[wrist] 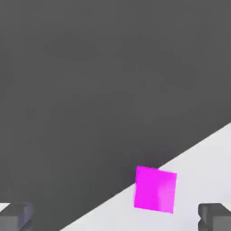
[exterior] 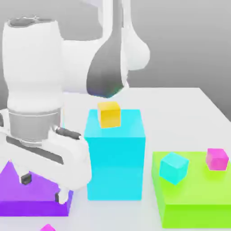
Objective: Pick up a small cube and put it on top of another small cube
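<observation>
In the exterior view, the gripper (exterior: 43, 187) is to the left of the tall cyan block (exterior: 115, 167), its fingers spread wide with nothing between them. The yellow-orange cube (exterior: 109, 114) rests on top of that block. The magenta cube (exterior: 48, 228) is in front of it and to the left, partly cut off. The green block (exterior: 194, 216) stands to its right, carrying the small cyan cube (exterior: 173, 168) and the pinker cube (exterior: 217, 159); the purple block (exterior: 36, 208) is to its left.

In the hand view, the magenta cube lies on the pale table (wrist: 198, 180), near its edge.
</observation>
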